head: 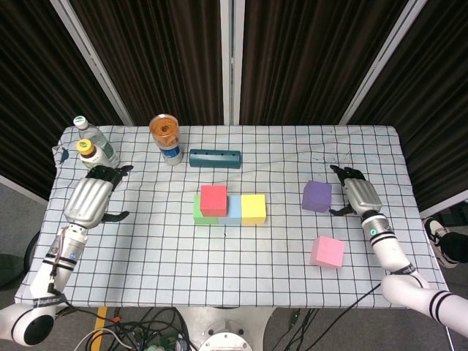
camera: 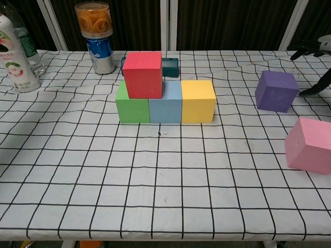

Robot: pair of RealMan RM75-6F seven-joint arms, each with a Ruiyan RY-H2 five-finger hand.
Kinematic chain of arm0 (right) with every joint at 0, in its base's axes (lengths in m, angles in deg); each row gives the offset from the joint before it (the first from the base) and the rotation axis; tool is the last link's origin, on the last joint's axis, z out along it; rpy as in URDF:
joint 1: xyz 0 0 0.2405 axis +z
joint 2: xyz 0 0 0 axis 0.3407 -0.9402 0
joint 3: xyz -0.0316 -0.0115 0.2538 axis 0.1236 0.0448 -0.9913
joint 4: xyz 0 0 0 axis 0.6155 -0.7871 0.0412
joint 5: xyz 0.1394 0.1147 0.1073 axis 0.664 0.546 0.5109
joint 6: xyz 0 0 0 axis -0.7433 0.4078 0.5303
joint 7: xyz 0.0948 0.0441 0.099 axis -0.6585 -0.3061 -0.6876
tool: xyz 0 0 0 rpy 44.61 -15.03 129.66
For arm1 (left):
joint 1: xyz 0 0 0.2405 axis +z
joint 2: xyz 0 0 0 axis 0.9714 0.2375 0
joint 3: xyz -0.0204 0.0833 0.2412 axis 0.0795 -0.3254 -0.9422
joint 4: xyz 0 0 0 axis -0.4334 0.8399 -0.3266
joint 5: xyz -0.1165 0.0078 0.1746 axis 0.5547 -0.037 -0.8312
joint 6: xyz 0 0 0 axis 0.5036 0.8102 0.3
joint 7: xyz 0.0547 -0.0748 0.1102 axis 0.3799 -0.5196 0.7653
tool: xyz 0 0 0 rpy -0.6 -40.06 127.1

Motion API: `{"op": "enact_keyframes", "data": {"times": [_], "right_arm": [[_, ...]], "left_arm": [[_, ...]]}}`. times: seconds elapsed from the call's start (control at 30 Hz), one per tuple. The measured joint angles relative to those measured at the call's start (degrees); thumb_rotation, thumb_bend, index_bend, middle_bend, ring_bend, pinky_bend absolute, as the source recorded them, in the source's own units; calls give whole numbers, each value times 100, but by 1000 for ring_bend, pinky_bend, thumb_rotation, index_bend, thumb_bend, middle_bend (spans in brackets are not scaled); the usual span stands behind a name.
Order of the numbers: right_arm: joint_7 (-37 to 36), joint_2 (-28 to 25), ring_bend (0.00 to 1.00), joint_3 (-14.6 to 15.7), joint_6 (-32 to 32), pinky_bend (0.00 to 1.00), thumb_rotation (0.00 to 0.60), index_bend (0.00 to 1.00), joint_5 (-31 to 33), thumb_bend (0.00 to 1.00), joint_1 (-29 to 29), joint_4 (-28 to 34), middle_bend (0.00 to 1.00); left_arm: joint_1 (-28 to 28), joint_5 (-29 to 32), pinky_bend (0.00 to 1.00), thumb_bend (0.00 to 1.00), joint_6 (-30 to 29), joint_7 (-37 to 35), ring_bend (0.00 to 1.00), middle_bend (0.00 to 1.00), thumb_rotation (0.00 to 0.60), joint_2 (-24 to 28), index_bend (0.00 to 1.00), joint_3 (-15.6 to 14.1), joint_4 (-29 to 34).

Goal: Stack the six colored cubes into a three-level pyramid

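Purple cube (head: 316, 196) next; red cube (head: 213, 199) sits off-centre on the base row.
Right hand (head: 360, 196), fingers spread and seemingly empty, could knock it sideways when closing.

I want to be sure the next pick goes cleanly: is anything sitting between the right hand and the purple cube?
Nothing visible does. The right hand is open just to the right of the purple cube, with only bare checkered cloth in the gap. The pink cube lies nearer the front edge, off that line.
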Motion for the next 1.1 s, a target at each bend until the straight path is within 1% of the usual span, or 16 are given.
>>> {"op": "enact_keyframes", "data": {"times": [0.1,0.3,0.37,0.4,0.5,0.63,0.83,0.97,1.1], "right_arm": [[193,228,0,-1,-154,0,600,0,95,118,178,-242,193],[213,468,0,-1,-263,0,600,0,86,144,298,-477,200],[169,515,0,4,-245,0,600,0,-1,169,304,-511,231],[158,521,0,6,-234,0,600,0,-26,187,303,-514,267],[88,475,0,8,-172,0,600,0,-149,202,281,-420,327],[-20,170,0,-10,-54,0,600,0,-373,201,226,9,334],[-217,-652,0,-108,121,0,600,0,-844,194,170,1147,329],[-335,-1223,0,-260,67,0,600,0,-1106,189,284,1887,324],[-288,-1303,0,-365,-174,0,600,0,-1183,188,610,2095,325]], "left_arm": [[200,-227,181,89,-77,-192,242,246,600,23,170,-17,-107],[572,-562,180,89,-163,-424,242,246,600,29,170,-78,-232],[657,-641,180,89,-169,-466,242,246,600,35,170,-89,-244],[706,-683,180,89,-169,-495,242,246,600,43,170,-89,-253],[810,-738,180,90,-165,-552,241,246,600,75,170,-65,-286],[927,-761,180,89,-161,-667,241,246,600,115,171,2,-392],[1113,-742,181,90,-125,-714,242,246,600,152,172,82,-493],[1195,-803,180,89,-109,-785,241,246,600,140,172,123,-516],[1275,-1012,180,89,-132,-751,242,246,600,77,172,106,-505]]}}
